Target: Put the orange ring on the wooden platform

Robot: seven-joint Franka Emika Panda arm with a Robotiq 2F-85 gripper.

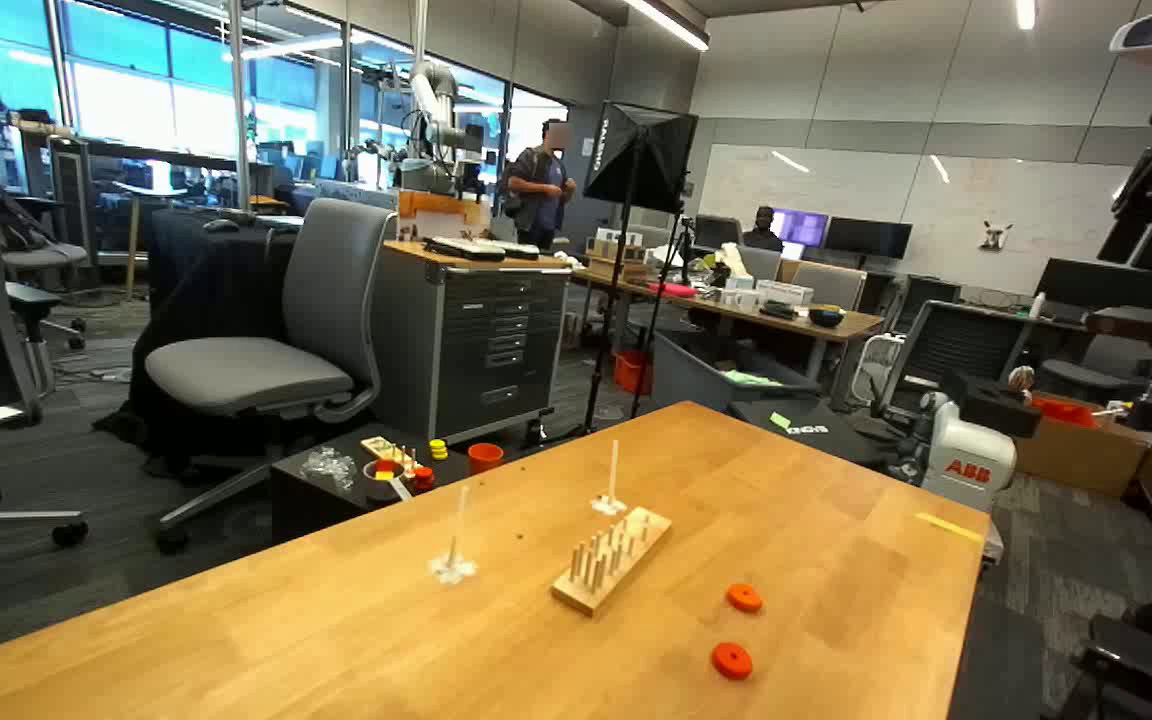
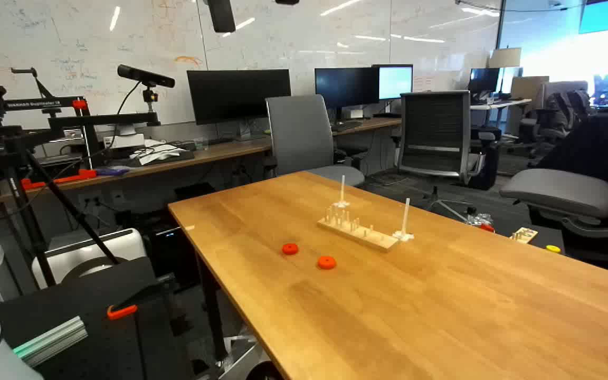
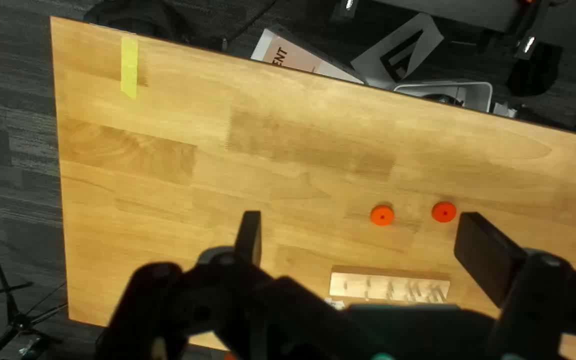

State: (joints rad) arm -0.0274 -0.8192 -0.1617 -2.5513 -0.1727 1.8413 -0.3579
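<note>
The orange ring (image 3: 382, 215) lies flat on the table, beside a similar redder ring (image 3: 443, 212). In both exterior views the orange ring (image 1: 744, 598) (image 2: 326, 262) also shows. The wooden platform (image 3: 363, 285) is a pale board with several upright pegs of rising height; it stands on the table in both exterior views (image 1: 586, 598) (image 2: 357, 234). My gripper (image 3: 361, 217) is open and empty, high above the table, with both rings and the board between or below its fingers in the wrist view. It shows at the upper edge of both exterior views (image 1: 1136, 245) (image 2: 254, 9).
Two thin upright rods (image 1: 614, 475) (image 1: 458, 530) are fixed to the table (image 1: 336, 620) beside the board. A yellow tape strip (image 3: 129, 67) lies near a table corner. A black side stand (image 1: 296, 500) with small parts and an orange cup (image 1: 485, 458) stands beyond the edge.
</note>
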